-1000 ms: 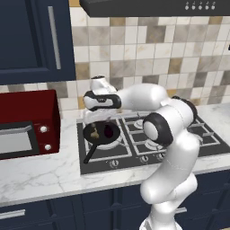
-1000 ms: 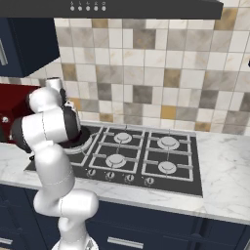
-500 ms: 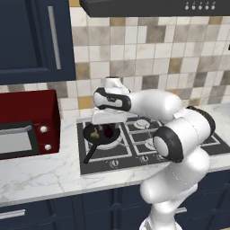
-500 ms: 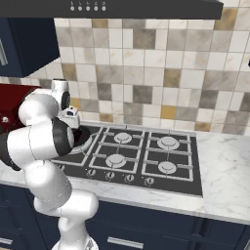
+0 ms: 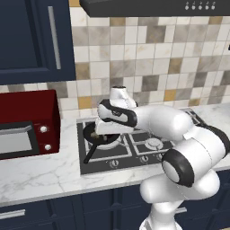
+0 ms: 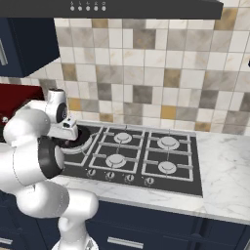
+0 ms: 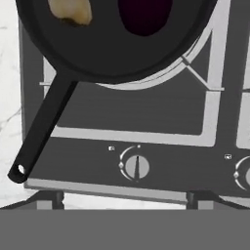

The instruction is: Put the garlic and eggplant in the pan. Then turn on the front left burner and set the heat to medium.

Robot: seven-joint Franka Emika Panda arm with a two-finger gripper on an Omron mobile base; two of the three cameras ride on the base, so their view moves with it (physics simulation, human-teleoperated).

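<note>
A: Black pan (image 7: 112, 44) sits on the front left burner (image 7: 161, 80), its handle (image 7: 44, 128) running toward the marble surface (image 7: 10, 97) at the hob's front corner. What lies in it?

B: The eggplant (image 7: 145, 15) and the pale garlic (image 7: 72, 10), side by side.

A: And the end effector (image 7: 124, 197)?

B: It hangs over the front of the hob, with a burner knob (image 7: 136, 166) just beyond its fingertips (image 7: 49, 197). They stand wide apart, gripping nothing.

A: Beside the hob?

B: A red microwave (image 5: 27, 123), left.
</note>
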